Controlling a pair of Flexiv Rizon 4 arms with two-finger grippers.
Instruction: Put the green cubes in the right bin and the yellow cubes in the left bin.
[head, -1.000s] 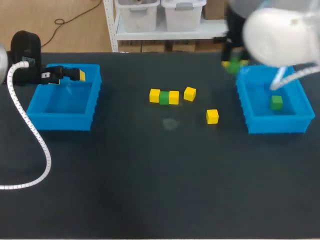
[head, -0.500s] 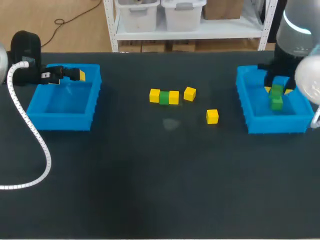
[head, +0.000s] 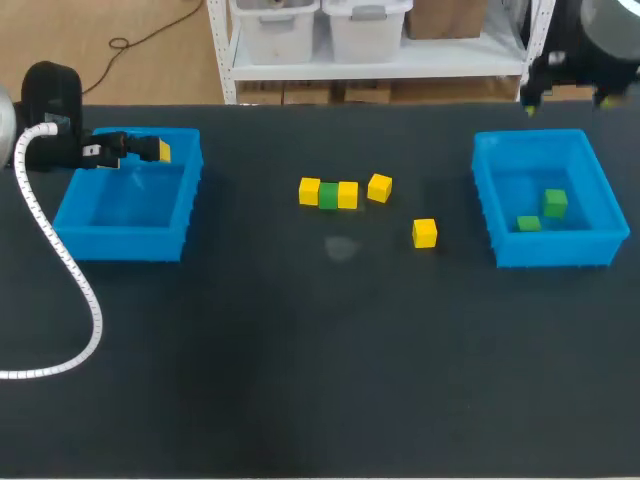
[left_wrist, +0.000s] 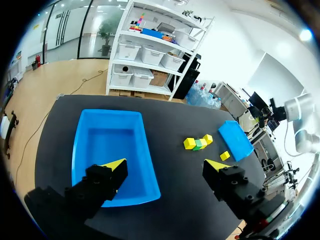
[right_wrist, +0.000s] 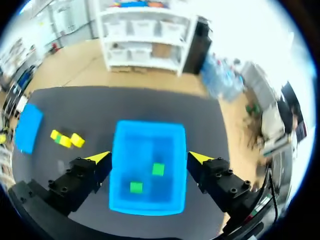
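Two green cubes lie in the right blue bin. My right gripper hangs open high above that bin, with both green cubes under it; in the head view its arm shows at the back right. In the table's middle, a green cube sits between two yellow cubes. Two more yellow cubes lie to their right. My left gripper is open over the left bin's far edge, holding nothing.
White coiled cable from my left arm runs over the table in front of the left bin. The black tabletop stretches wide in front of the cubes.
My right gripper came over the right bin with a green cube, opened and let it drop in, then lifted up and back. The left arm has not moved.
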